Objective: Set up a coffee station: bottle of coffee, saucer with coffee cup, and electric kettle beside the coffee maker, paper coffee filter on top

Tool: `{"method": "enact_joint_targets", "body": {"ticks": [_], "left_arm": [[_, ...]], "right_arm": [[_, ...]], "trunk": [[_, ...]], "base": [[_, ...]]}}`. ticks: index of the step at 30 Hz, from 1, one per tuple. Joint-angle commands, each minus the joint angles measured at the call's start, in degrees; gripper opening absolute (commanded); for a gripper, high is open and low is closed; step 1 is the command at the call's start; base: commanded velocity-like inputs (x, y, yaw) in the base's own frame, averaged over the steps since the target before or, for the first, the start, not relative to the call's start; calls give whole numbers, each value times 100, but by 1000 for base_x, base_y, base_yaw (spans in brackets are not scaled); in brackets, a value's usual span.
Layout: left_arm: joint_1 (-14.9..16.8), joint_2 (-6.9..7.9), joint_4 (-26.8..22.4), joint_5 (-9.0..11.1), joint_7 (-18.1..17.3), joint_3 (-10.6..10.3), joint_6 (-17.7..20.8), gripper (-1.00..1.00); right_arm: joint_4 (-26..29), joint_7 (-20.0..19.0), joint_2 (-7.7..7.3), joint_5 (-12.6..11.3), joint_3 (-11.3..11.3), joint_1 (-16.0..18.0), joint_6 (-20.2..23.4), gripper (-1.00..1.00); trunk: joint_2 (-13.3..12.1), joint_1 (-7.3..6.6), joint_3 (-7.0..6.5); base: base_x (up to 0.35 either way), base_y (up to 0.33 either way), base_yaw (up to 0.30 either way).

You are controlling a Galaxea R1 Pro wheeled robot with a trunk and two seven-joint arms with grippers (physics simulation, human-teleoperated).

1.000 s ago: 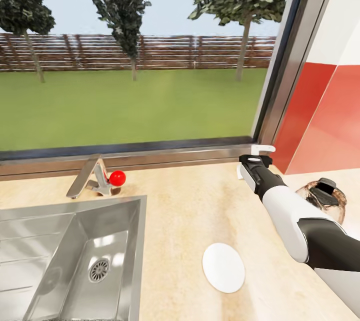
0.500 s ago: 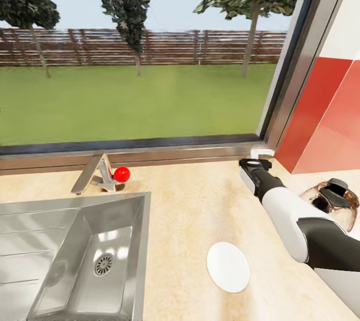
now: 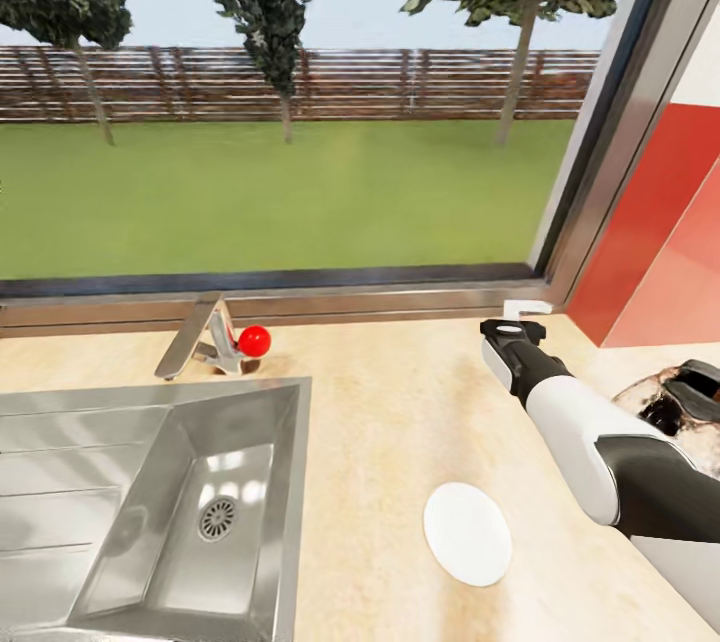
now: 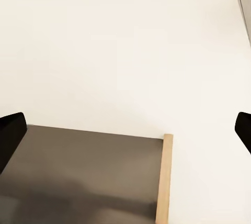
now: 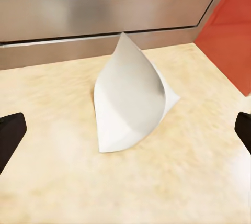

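A pale worktop (image 3: pixel 400 422) runs under a wide window, with my right end effector (image 3: pixel 512 330) reaching toward the filter (image 3: pixel 527 307) at the sill. My right wrist shows the filter (image 5: pixel 130 96) lying between wide-open, empty fingertips, ready for grasping. My left end effector (image 4: pixel 125 130) is open and empty too.

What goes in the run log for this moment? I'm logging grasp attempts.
stage: approach | right gripper: open, paper coffee filter ahead on countertop, not touching | saucer: on countertop
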State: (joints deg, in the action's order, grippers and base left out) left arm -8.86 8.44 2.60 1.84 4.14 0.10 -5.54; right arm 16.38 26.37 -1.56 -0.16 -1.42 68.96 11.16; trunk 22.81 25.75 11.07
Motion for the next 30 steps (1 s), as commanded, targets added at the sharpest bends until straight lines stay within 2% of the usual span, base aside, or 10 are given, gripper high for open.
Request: {"method": "enact_joint_targets", "body": {"ticks": [1,8,18,30], "left_arm": [[5,1,12,18,8,-1,-35,100],[4,0,12,18,8,-1,-35,100],[6,0,12,18,8,-1,-35,100],[3,0,12,18,8,-1,-26,100]], "right_arm": [[12,17,-2,-3,-13,1,45,100],[16,21,-13,-9,-9,3,44,100],[23,26,2,-14,-16,0,44,100],[23,26,31,-26,-17,2,44,100]], "trunk": [[11,3,19],[11,3,82],[11,3,129],[11,3,195]], "base": [[0,0,91],[0,0,60],[0,0,-39],[0,0,-168]]}}
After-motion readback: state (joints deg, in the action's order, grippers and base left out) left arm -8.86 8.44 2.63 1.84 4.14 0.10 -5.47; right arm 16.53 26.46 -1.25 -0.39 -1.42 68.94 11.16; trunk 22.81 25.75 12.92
